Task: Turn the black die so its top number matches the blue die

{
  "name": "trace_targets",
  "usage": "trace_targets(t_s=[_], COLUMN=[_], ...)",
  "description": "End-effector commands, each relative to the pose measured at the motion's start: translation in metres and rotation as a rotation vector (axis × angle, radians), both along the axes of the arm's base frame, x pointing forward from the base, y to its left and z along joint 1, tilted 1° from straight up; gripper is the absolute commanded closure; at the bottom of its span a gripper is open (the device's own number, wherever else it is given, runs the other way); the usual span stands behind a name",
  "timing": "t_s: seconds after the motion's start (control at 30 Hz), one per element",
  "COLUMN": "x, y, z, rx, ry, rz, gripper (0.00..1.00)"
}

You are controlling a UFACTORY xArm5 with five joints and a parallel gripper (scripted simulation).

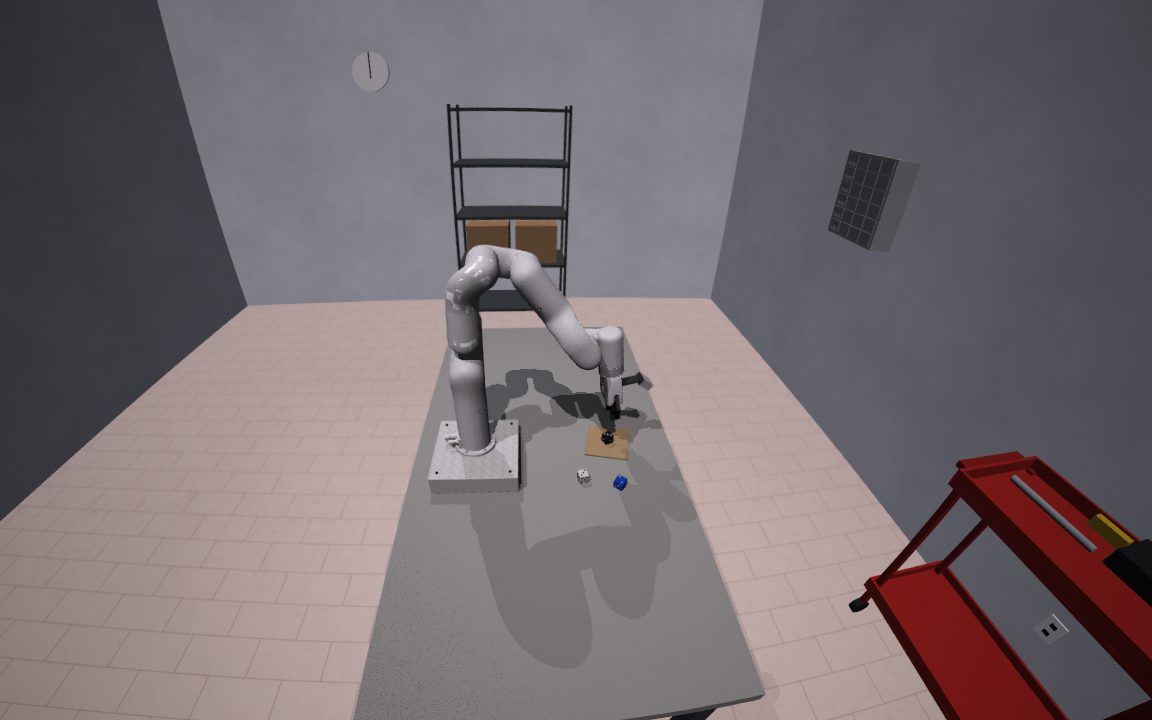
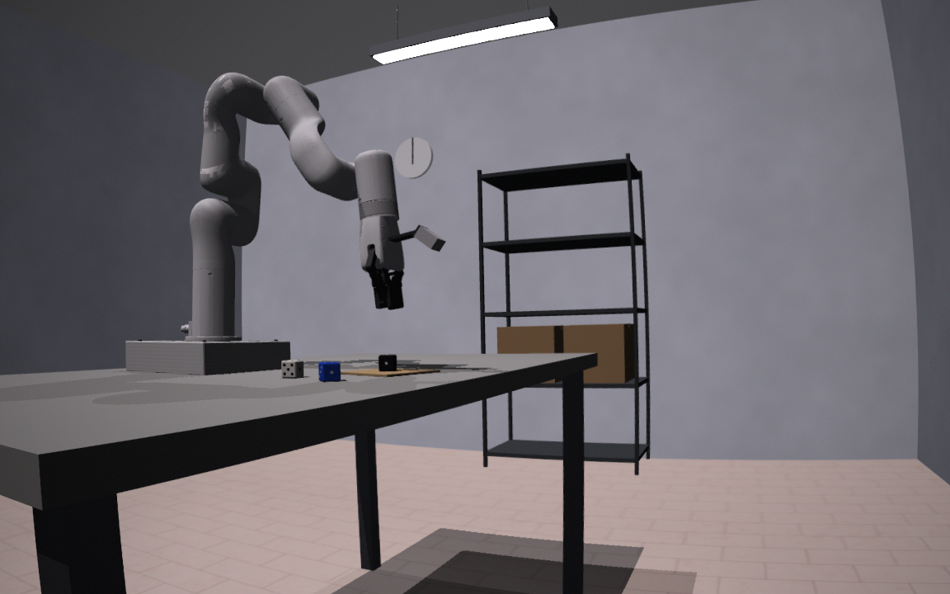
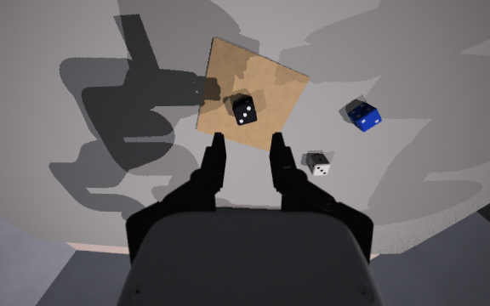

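Note:
The black die (image 1: 607,437) (image 2: 387,362) (image 3: 245,111) lies flat on the tan mat (image 1: 593,450) (image 2: 419,371) (image 3: 289,87). Its bright top face shows three pips in the wrist view; the exterior view shows one pip on a side. The blue die (image 1: 619,482) (image 2: 329,371) (image 3: 367,119) lies on the table, two pips on top. The white die (image 1: 583,476) (image 2: 292,368) (image 3: 321,168) lies beside it, three pips on top. My gripper (image 1: 613,415) (image 2: 389,307) (image 3: 247,144) is open and empty, pointing down, well above the table near the mat.
The grey table (image 1: 544,537) (image 2: 168,413) bears the robot's base (image 1: 474,470) (image 2: 205,355) left of the mat. The red cart (image 1: 947,617) and the shelf rack (image 1: 512,213) (image 2: 559,243) stand away from the table. Arm shadows fall across the table and part of the mat.

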State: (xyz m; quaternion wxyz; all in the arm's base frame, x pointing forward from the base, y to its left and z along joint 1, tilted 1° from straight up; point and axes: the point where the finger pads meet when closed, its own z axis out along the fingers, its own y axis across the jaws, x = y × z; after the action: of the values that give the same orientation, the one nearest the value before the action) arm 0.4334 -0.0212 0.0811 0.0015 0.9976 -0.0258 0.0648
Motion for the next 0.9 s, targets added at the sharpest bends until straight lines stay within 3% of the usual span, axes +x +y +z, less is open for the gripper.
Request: trace_targets(t_s=[0.0,0.2,0.23,0.53,0.87], x=[0.007,0.007,0.007,0.007,-0.005], y=[-0.002,-0.002,-0.002,-0.002,-0.001], z=[0.001,0.001,0.001,0.001,-0.026], rx=[0.006,0.006,0.006,0.006,0.009], ry=[0.118,0.126,0.126,0.126,0.127], rz=[0.0,0.0,0.0,0.0,-0.036], gripper=[0.53,0.53,0.0,0.0,0.0])
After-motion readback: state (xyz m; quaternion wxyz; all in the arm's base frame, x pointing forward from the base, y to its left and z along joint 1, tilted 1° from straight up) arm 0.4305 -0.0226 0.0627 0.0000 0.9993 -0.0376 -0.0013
